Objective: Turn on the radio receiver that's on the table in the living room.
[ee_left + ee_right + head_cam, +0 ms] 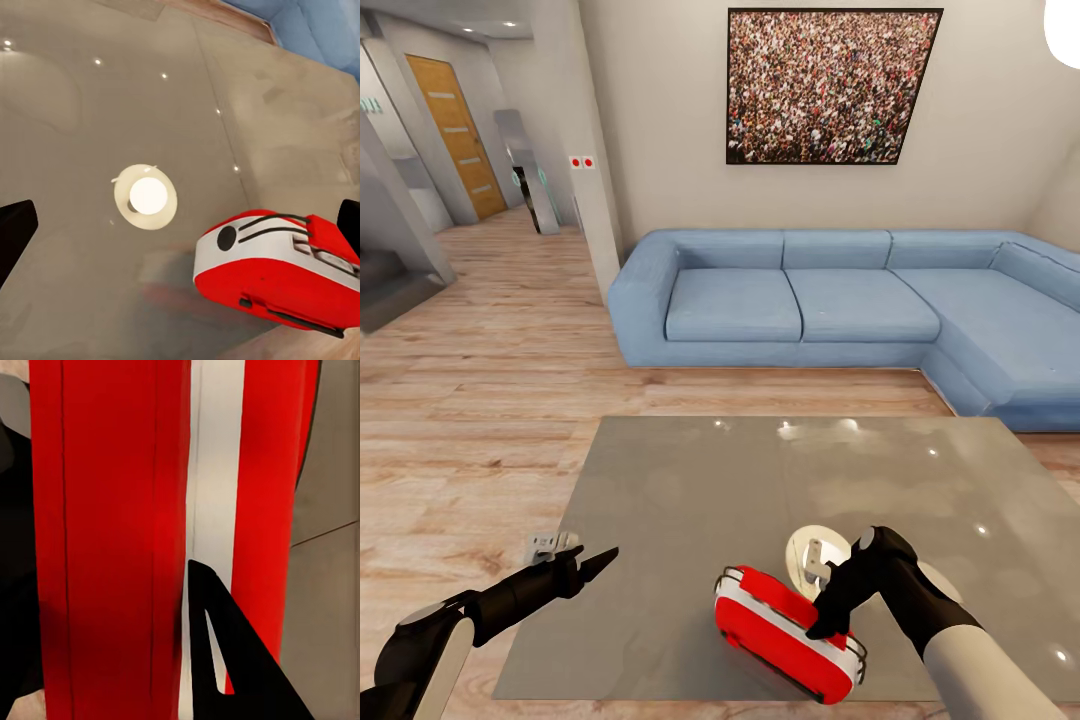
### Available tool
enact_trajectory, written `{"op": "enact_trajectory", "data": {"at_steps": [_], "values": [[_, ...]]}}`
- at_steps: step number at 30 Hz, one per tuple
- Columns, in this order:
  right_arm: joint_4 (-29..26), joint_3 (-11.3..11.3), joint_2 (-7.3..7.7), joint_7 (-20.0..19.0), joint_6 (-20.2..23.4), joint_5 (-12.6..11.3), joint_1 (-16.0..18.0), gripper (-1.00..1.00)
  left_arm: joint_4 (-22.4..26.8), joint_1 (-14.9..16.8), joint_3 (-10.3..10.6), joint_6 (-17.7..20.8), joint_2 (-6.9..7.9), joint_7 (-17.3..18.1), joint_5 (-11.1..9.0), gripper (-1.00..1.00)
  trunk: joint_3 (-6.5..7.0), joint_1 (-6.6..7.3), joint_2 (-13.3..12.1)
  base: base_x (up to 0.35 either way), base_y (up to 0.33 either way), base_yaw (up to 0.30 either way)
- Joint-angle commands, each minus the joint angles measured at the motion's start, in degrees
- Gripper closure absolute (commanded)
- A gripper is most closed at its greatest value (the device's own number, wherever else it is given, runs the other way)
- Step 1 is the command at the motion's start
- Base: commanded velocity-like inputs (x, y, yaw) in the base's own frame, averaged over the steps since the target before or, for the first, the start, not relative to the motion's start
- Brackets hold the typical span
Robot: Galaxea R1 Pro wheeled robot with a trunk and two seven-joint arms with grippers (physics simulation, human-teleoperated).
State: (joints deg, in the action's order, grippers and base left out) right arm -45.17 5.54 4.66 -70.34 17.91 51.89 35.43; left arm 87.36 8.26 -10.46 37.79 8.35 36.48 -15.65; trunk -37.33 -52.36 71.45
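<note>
**Radio close to the table's near edge as the right gripper holds it up**

From where I stand, the radio receiver (785, 632) is held tipped above the table (690, 500), at about five o'clock over the grey top and close to its near edge. The right gripper (822, 630) grips its upper red part, a finger on each side; fingertips touching, though how far apart they sit I cannot tell. A push there could shift the box in the grip, or miss the switch entirely. The left gripper (596, 562) hovers at eight o'clock, its fingers wide apart and holding nothing, too far off to steady the box.
</note>
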Motion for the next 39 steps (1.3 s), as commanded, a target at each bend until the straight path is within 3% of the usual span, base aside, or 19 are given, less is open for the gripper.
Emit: {"op": "enact_trajectory", "data": {"at_steps": [1, 5, 6, 7, 22, 32, 39], "values": [[0.0, 0.0, 0.01, 0.06, 0.01, -0.04, -0.01, 1.0, 0.0, 0.0, 0.02, 0.0, 0.0, 0.0, 0.0, -1.0, 0.0, 0.0, 0.0, 0.0, 0.0, 0.0], [-1.26, 0.0, 0.17, 0.16, 0.09, -0.1, -0.01, 1.0, 0.0, 0.0, 0.0, 0.0, 0.0, 0.0, 0.0, -1.0, 0.0, 0.0, 0.0, 0.0, 0.0, 0.0], [-29.5, 0.02, 1.49, -7.08, 11.11, -0.19, -0.01, 1.0, 0.0, 0.0, 0.02, 0.0, 0.0, -0.03, 0.0, -1.0, 0.0, 0.0, 0.0, 0.0, 0.0, 0.0], [-31.05, 0.05, 1.81, -7.34, 12.06, -0.2, -0.01, 1.0, 0.0, 0.0, 0.01, 0.0, 0.0, -0.02, 0.0, -1.0, 0.0, 0.0, 0.0, 0.0, 0.0, 0.0], [-36.83, 0.09, 2.84, -7.96, 14.99, -0.13, -0.01, 1.0, 0.0, 0.0, 0.05, 0.0, 0.0, -0.01, 0.0, -1.0, 0.0, 0.0, 0.0, 0.0, 0.0, 0.0], [-39.69, -0.04, 3.14, -7.96, 17.65, 0.09, -0.01, 1.0, 0.0, 0.0, 1.39, 0.0, 0.0, -0.04, 0.0, -1.0, 0.0, 0.0, 0.0, 0.0, 0.0, 0.0], [-40.72, -2.02, 3.04, -6.46, 21.66, 2.02, -0.01, 1.0, 0.0, 0.0, 1.49, 0.0, 0.0, 0.14, 0.0, -1.0, 0.0, 0.0, 0.0, 0.0, 0.0, 0.0]]}}
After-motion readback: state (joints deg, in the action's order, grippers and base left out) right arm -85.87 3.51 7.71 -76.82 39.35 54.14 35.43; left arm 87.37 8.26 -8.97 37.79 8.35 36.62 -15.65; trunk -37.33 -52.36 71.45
